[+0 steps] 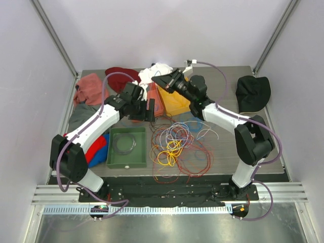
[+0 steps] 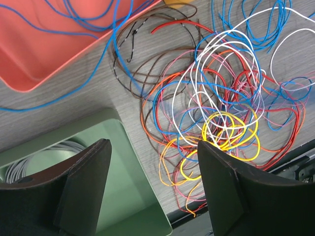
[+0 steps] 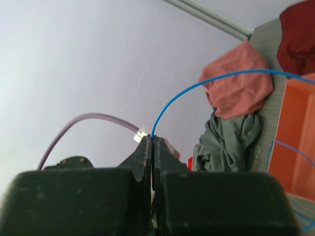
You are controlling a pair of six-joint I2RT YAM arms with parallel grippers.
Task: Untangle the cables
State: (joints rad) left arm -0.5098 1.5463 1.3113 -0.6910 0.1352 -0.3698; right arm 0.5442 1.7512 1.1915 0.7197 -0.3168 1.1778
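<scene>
Cables (image 1: 177,144), seen from above, lie in a tangled heap on the bench (image 1: 228,152), just right of the green tray (image 1: 114,157). From my left wrist, my left gripper (image 2: 155,162) hangs wide open over them, holding nothing. From my right wrist, my right gripper (image 3: 152,145) is clamped on one blue cable (image 3: 206,83), which seems to run toward the orange tray (image 3: 295,137).

Cables (image 1: 177,147) on the table (image 1: 228,152), just right of a tray (image 1: 117,160), bins (image 1: 174,105) behind

Bright even light, soft shadows (faint), wrist views' foreground blurred
</scene>
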